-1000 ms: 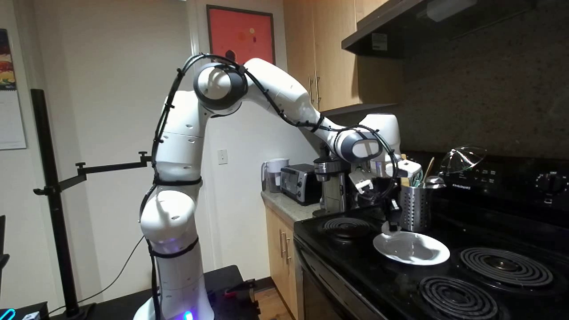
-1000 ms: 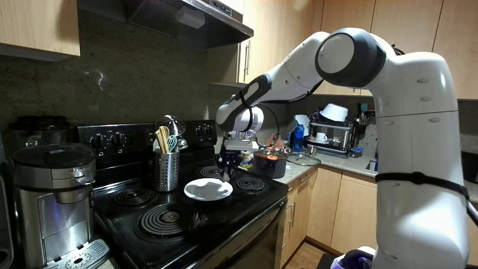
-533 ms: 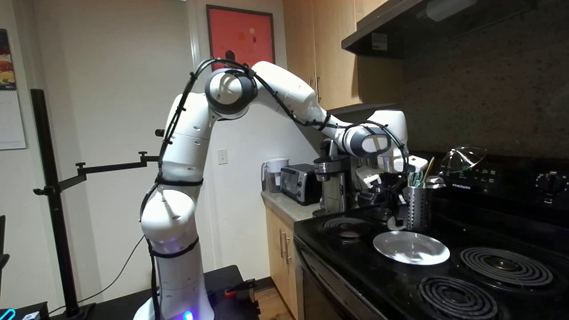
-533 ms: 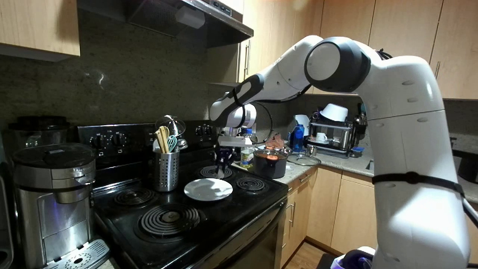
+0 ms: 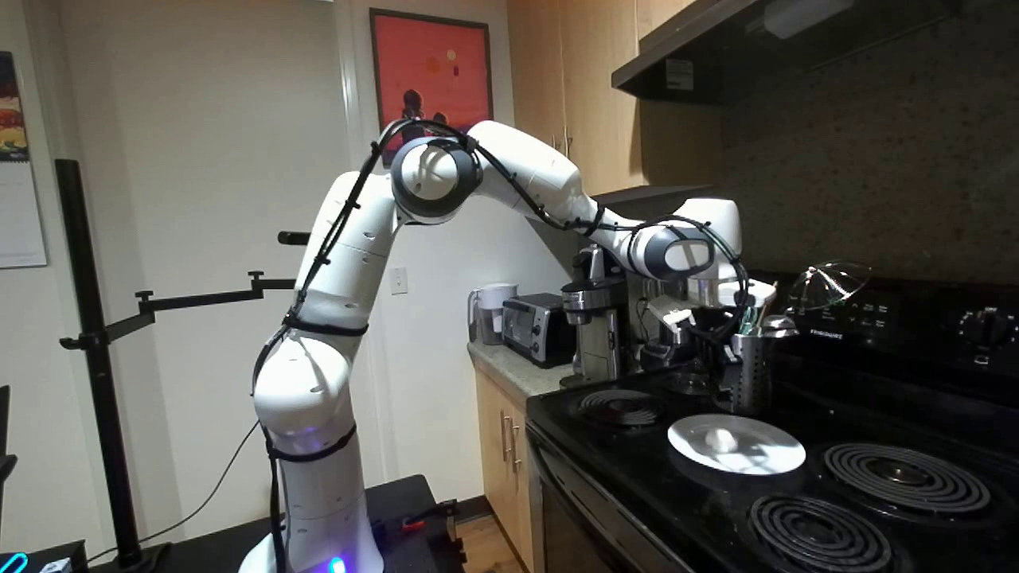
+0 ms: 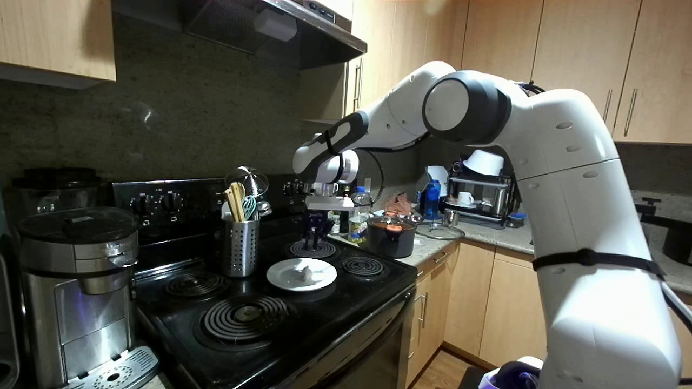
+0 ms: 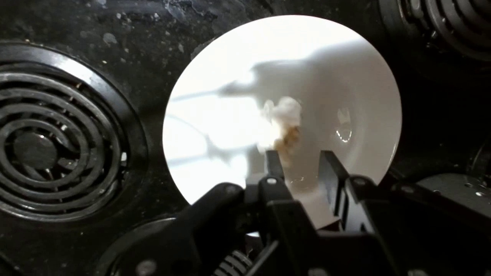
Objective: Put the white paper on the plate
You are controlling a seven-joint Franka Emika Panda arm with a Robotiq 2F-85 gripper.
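Black kitchen stovetop (image 6: 321, 309), white paper (image 7: 285, 111) on its plate (image 7: 356, 88).

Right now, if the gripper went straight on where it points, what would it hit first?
Probably the plate, close by the white paper lying on it; the gripper might touch the paper first, as depth is unclear.

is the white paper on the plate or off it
On it: both exterior views show the white paper resting on the plate, and in the wrist view the claw is open, holding nothing.
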